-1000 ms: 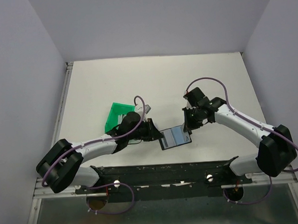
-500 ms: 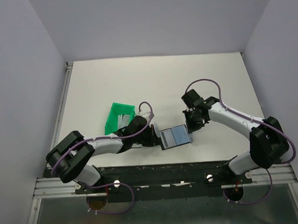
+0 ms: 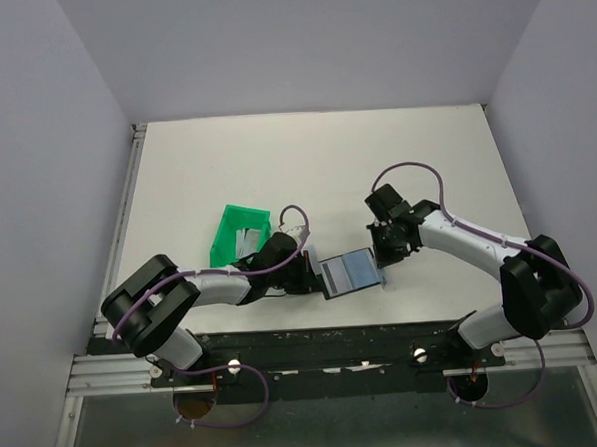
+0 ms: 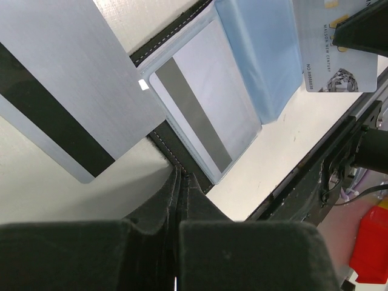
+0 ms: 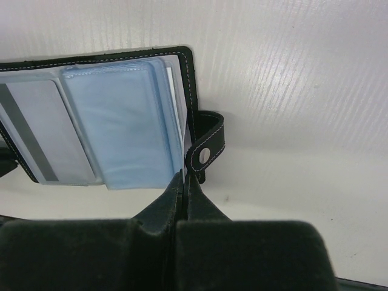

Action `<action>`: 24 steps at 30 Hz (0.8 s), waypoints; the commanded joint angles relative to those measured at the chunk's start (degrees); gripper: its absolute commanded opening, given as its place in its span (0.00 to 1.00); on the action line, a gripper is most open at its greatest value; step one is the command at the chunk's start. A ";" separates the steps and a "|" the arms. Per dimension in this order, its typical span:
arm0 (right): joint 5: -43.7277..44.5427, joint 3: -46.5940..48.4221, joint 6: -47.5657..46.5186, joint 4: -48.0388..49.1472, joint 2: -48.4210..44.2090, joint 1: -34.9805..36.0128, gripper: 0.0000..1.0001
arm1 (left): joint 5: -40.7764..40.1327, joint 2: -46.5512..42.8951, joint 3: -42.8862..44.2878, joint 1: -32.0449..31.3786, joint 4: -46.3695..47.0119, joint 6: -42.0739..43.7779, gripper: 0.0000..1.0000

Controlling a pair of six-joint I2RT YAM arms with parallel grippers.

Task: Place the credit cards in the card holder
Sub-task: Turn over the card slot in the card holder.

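The black card holder (image 3: 353, 271) lies open on the table, its pale blue sleeves (image 4: 254, 54) face up and a card with a grey stripe (image 4: 194, 109) in one pocket. My left gripper (image 4: 182, 179) is shut on the holder's left cover edge. A silvery card with a black stripe (image 4: 66, 103) lies just beyond that edge. My right gripper (image 5: 185, 179) is shut on a white credit card (image 4: 330, 60) that meets the holder's right end, beside the strap with the light stud (image 5: 205, 156). In the right wrist view this card shows only edge-on.
A green plastic bin (image 3: 241, 234) with light cards in it stands left of the holder, behind my left arm. The black base rail (image 3: 335, 337) runs along the near table edge, close in front of the holder.
My left gripper lowered at the holder's left edge, already shut. My right arm shifted slightly and lowered at the holder's right end. The holder stays put.
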 commanded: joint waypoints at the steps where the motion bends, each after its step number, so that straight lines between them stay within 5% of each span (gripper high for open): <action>1: 0.08 -1.69 -0.24 2.81 -1.52 0.34 0.01 | -0.41 1.07 1.11 -0.40 1.22 0.04 0.01; 24: 2.28 -6.43 -0.24 8.60 -6.88 1.65 0.01 | -0.15 1.15 1.46 -0.40 0.87 0.13 0.00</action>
